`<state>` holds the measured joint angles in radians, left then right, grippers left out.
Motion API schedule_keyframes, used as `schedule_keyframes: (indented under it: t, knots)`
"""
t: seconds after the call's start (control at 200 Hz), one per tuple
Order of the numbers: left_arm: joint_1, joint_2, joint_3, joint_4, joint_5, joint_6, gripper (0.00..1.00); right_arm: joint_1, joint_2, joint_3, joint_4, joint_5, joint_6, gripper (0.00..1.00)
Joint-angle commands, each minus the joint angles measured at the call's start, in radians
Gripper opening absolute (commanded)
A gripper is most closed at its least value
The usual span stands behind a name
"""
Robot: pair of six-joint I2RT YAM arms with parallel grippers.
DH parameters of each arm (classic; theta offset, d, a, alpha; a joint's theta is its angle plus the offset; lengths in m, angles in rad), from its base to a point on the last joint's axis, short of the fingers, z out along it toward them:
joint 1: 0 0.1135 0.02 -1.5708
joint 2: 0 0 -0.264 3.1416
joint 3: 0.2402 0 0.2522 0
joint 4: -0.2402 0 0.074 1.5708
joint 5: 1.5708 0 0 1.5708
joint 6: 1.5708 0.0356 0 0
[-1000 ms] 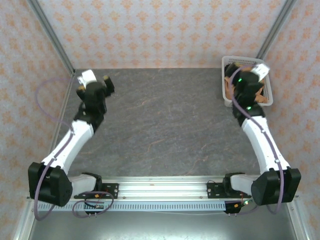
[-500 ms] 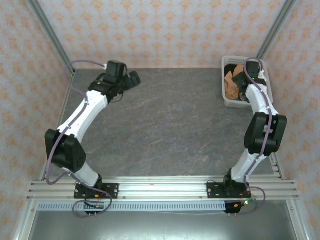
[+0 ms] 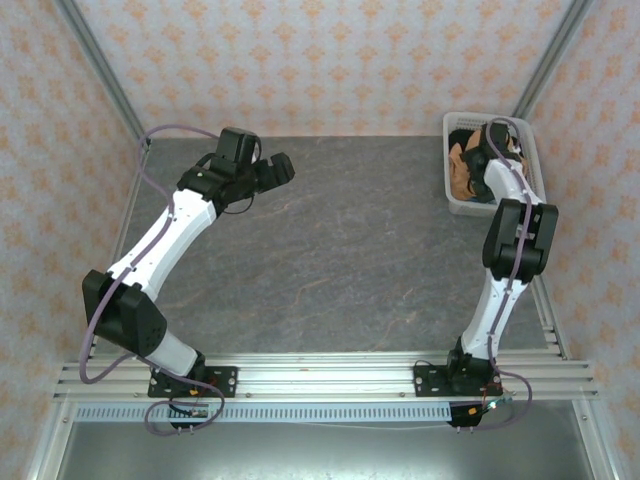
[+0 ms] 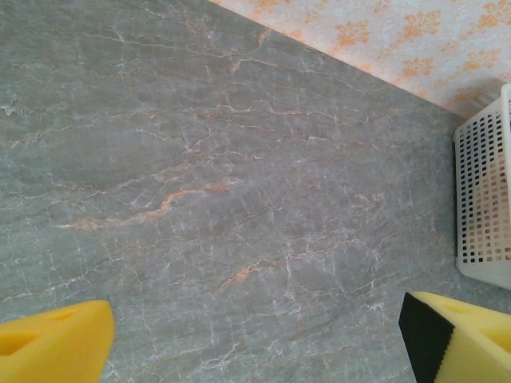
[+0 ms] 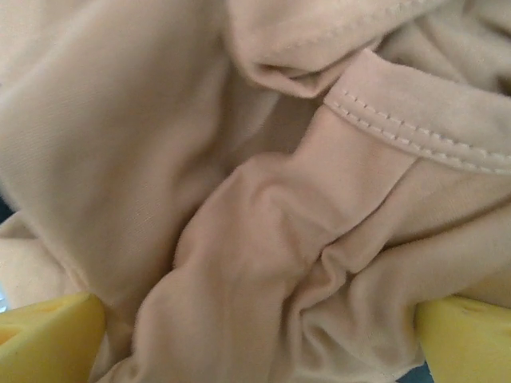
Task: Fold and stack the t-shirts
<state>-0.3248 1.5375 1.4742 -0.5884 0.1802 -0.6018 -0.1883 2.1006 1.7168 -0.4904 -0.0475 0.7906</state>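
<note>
Left jaws: spread wide, empty, above bare grey counter (image 4: pixel 200 159). White basket (image 3: pixel 533 165) at the counter's far-right corner holds bunched orange-tan t-shirt (image 5: pixel 255 199), with black t-shirt (image 3: pixel 459 134) beside it. Right jaws: wide apart, sunk in the orange cloth, not clamped.

1. The place was a robot laboratory cell, not a home.
2. A white-and-black robot arm on the left (image 3: pixel 160 230) and another on the right (image 3: pixel 515 235) were bolted to a silver aluminium rail (image 3: pixel 320 370) at the near edge of a grey stone-patterned table (image 3: pixel 330 260).
3. Flat wall panels with an orange flower pattern (image 3: pixel 330 60) stood between bare metal corner posts (image 3: pixel 100 68), like a built booth.
4. A loose purple cable (image 3: pixel 175 127) ran along the left arm.
</note>
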Motion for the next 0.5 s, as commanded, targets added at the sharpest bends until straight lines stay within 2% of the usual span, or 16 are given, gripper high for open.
schedule_keyframes:
  t: [0.0,0.085,0.09,0.16,0.225,0.305,0.325,0.495]
  knots:
    - [0.003,-0.039,-0.024,-0.044,0.012,0.013,0.93,-0.011,0.042,0.047,-0.082,0.0,0.078,0.95]
    - [0.003,-0.051,-0.04,-0.043,0.01,0.012,0.9,-0.01,0.032,0.041,-0.066,0.019,0.086,0.73]
    - [0.003,-0.051,-0.041,-0.043,0.01,0.012,0.9,-0.011,0.029,0.039,-0.06,0.021,0.085,0.69]
    - [0.003,-0.06,-0.05,-0.042,0.009,0.014,0.88,-0.011,-0.012,0.013,-0.017,0.031,0.077,0.42]
    - [0.003,-0.068,-0.059,-0.041,0.006,0.016,0.87,-0.006,-0.07,-0.024,0.029,0.052,0.068,0.22]
    - [0.003,-0.073,-0.071,-0.036,0.005,0.017,0.85,0.003,-0.145,-0.042,0.043,0.092,0.048,0.03]
    - [0.003,-0.073,-0.074,-0.035,0.005,0.017,0.84,0.006,-0.158,-0.043,0.043,0.1,0.045,0.0]
    - [0.003,-0.056,-0.083,-0.015,0.014,0.008,0.81,0.041,-0.315,-0.031,0.055,0.144,0.0,0.0]
